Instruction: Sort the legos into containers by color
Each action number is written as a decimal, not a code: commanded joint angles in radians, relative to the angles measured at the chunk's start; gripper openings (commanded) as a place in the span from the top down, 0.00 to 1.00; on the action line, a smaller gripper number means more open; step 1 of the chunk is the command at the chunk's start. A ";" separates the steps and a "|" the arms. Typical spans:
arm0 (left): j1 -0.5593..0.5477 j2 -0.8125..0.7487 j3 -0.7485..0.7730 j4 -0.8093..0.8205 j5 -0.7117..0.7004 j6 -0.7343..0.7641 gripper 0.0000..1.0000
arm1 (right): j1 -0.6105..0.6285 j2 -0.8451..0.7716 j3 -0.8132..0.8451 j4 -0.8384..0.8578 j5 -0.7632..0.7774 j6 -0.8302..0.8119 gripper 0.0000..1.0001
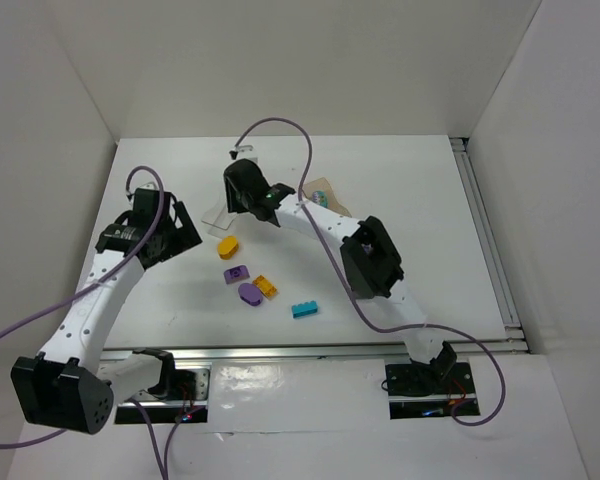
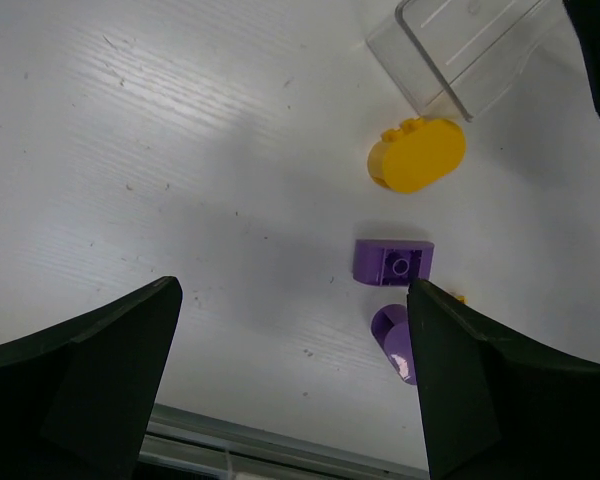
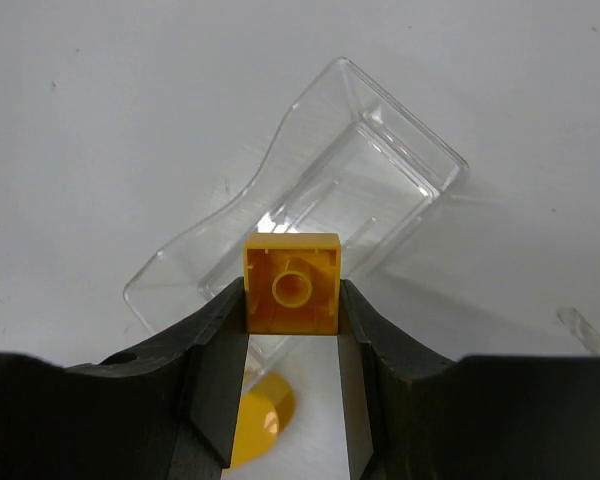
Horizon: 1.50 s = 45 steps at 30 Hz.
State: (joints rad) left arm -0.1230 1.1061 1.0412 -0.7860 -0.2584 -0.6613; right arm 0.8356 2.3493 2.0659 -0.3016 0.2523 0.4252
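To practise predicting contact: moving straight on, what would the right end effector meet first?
Probably the clear colourless plastic tub, directly beyond the yellow square brick held by the right end effector; depth is unclear.

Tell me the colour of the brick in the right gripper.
The brick is yellow-orange; the right wrist view shows it best.

A robotics lab test cell — a white counter boxed in by plain white wall panels on three sides. A silver aluminium rail runs along its near edge, and purple cables loop from two white-and-black robot arms.
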 commanded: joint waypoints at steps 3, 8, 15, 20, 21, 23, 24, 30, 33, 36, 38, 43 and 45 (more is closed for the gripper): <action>0.003 0.052 -0.041 0.070 0.097 0.015 0.00 | 0.007 0.142 0.287 -0.097 -0.036 -0.045 0.37; 0.003 0.066 -0.073 0.129 0.140 0.043 0.00 | -0.003 0.021 0.162 -0.049 -0.012 -0.054 0.17; -0.079 0.161 -0.113 0.263 0.173 0.062 0.12 | -0.041 -0.459 -0.402 0.104 0.102 -0.016 0.17; -0.158 0.317 -0.052 0.275 0.055 0.062 0.10 | -0.085 -0.799 -0.777 0.113 0.154 0.047 0.12; -0.167 0.337 -0.041 0.275 0.033 0.062 0.08 | -0.102 -0.836 -0.808 0.084 0.154 0.047 0.11; -0.181 0.394 -0.009 0.275 -0.031 0.086 0.02 | -0.111 -0.932 -0.881 0.056 0.165 0.060 0.09; -0.191 0.412 0.003 0.265 -0.051 0.086 0.00 | -0.112 -0.961 -0.901 0.032 0.165 0.072 0.07; -0.222 0.569 0.100 0.275 -0.125 0.118 0.00 | -0.112 -1.105 -0.992 -0.031 0.162 0.132 0.04; -0.250 0.639 0.134 0.306 -0.149 0.127 0.01 | -0.112 -1.125 -1.006 -0.056 0.162 0.141 0.04; -0.260 0.672 0.134 0.332 -0.130 0.127 0.05 | -0.112 -1.125 -1.006 -0.065 0.162 0.141 0.04; -0.271 0.682 0.134 0.350 -0.119 0.127 0.11 | -0.112 -1.125 -1.006 -0.065 0.162 0.141 0.04; -0.302 0.683 0.134 0.360 -0.084 0.109 0.34 | -0.112 -1.125 -1.006 -0.074 0.171 0.141 0.04; -0.314 0.683 0.134 0.360 -0.073 0.109 0.44 | -0.112 -1.125 -1.006 -0.074 0.171 0.141 0.04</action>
State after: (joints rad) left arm -0.4156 1.7893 1.1507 -0.4461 -0.3531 -0.5529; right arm 0.7174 1.2552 1.0630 -0.3645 0.4042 0.5545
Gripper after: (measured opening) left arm 0.584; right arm 0.955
